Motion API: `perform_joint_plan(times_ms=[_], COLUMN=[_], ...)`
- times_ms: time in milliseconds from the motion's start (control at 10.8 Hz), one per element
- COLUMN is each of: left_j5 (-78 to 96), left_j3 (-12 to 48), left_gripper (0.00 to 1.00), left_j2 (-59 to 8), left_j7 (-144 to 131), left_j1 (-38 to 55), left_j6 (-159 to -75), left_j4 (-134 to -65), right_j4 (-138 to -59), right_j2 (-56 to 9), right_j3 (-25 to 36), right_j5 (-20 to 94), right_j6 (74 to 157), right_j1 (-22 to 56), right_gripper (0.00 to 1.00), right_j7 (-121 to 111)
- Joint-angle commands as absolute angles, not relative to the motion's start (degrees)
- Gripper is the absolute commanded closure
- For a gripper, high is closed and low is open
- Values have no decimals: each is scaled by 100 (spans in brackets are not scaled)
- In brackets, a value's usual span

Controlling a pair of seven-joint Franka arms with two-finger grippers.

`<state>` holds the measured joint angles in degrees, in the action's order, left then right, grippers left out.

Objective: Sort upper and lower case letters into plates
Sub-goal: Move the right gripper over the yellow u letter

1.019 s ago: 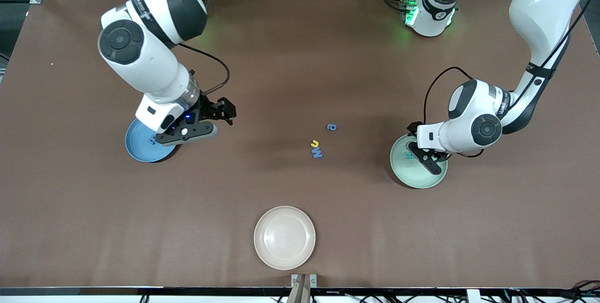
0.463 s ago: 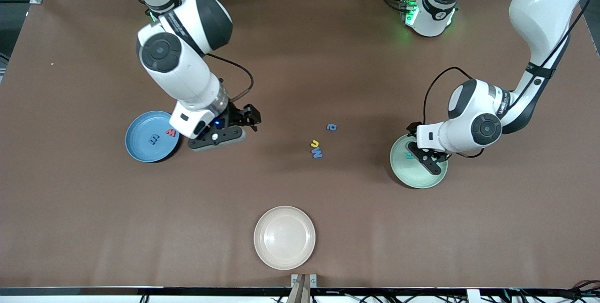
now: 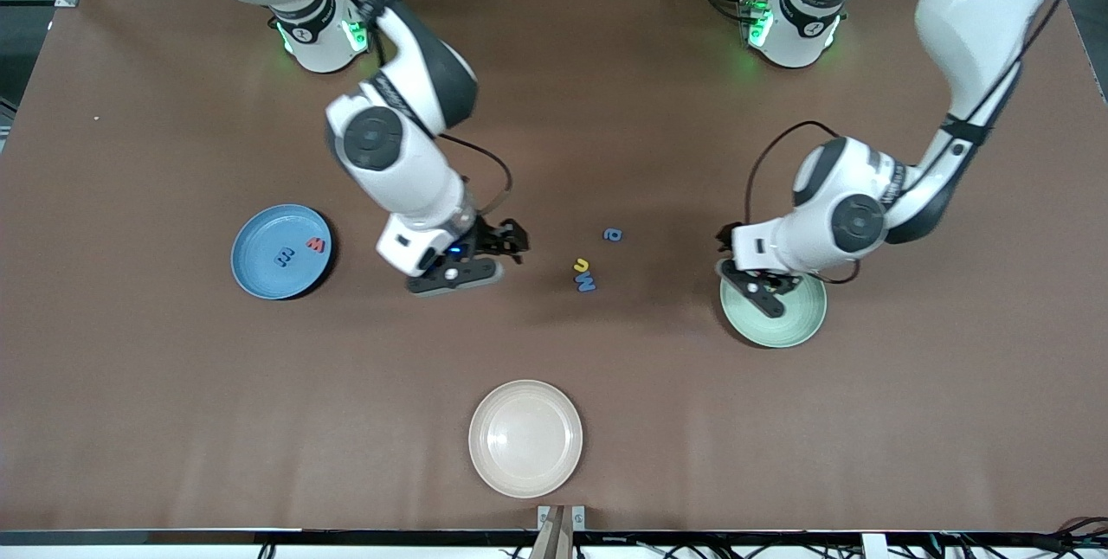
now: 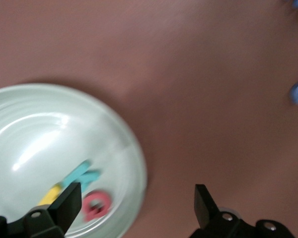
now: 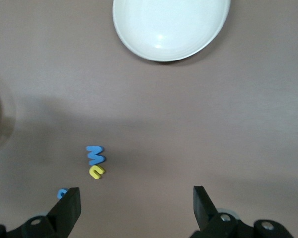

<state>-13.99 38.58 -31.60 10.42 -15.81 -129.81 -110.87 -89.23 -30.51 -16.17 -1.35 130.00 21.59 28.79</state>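
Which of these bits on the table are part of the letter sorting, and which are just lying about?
Part of the job:
- blue plate with two letters in it
- mint plate with letters in it
- three loose letters mid-table
- right pincer and left pincer, both open and empty

Just lying about:
- cream plate, nearest the front camera

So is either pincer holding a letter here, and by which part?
No. The right pincer is open and empty over bare table, and the left pincer is open and empty over the mint plate's edge.
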Motion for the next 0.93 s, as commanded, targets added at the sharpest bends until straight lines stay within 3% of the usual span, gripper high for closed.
perform_joint_plan(times_ms=[0, 556, 741, 834], left_j5=[-1336, -1695, -1723, -1723], left_j3=[3832, 3815, 3823, 3815], left_gripper=[0, 0, 0, 0], left_j2=[-3216, -3252, -3199, -3199], left_j7=[171, -484, 66, 418], left_j1=[-1109, -931, -1202, -1282], left_j6=[-13175, -13175, -13131, -13122], left_j4=[-11074, -11074, -11136, -11136], right_j4=[-8412, -8184, -7728, -7630], right_j2=[-3646, -4244, -4630, -4728], right_j3=[-1644, -1582, -1163, -1073], right_j5=[-823, -1432, -1415, -1415], right_j6=[13069, 13228, 13184, 13184], right_j1=[2565, 3224, 3733, 3805], right_gripper=[0, 0, 0, 5], right_j7=[4064, 5571, 5931, 5941])
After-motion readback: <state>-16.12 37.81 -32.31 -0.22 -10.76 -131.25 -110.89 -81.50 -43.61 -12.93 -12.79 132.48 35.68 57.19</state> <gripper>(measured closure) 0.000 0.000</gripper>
